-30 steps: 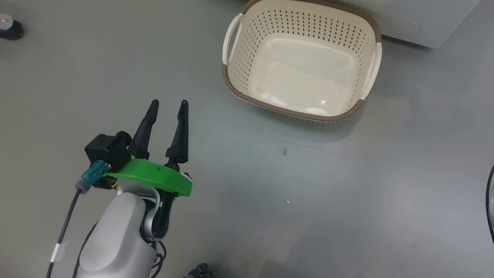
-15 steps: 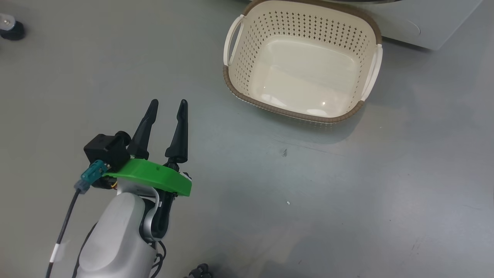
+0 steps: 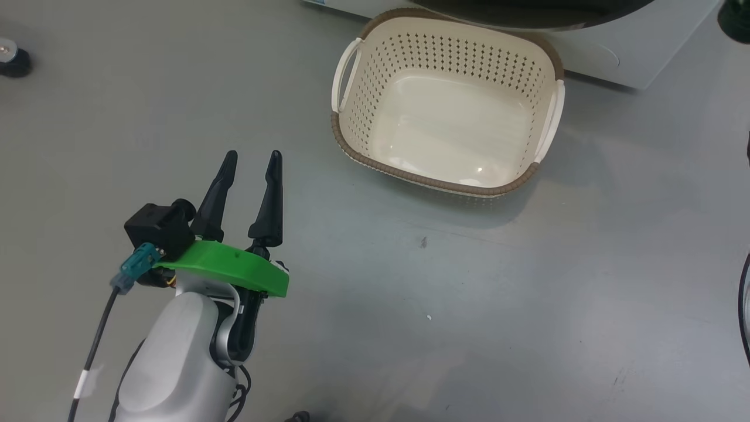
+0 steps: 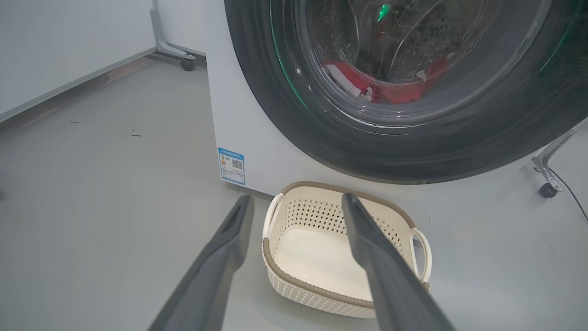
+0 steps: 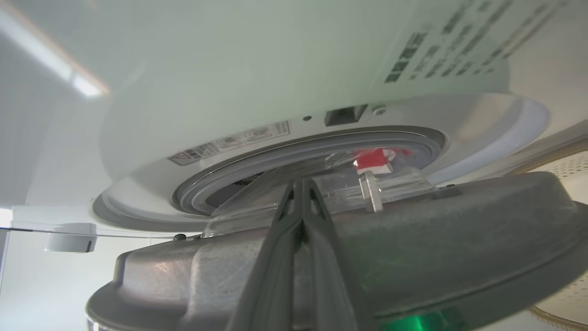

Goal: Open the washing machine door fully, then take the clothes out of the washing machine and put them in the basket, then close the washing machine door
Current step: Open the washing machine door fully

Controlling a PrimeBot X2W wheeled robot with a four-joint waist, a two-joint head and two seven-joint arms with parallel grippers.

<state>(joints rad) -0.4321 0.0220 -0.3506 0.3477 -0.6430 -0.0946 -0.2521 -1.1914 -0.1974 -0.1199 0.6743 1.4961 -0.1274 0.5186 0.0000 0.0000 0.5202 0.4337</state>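
Washing machine door (image 4: 404, 149) rim cropped top and right — blue label (image 4: 231, 166) print too small

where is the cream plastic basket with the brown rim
The cream plastic basket stands on the grey floor, upper middle of the head view, before the white washing machine, ahead and right of the open left gripper.

Your head camera has tipped up a little, so the basket (image 3: 375, 88) and the floor speck (image 3: 423, 241) sit lower in your view; they themselves have not moved. The black rim of the washing machine door (image 3: 527, 12) now lines the top edge, and a dark object (image 3: 737, 20) has entered the top right corner.
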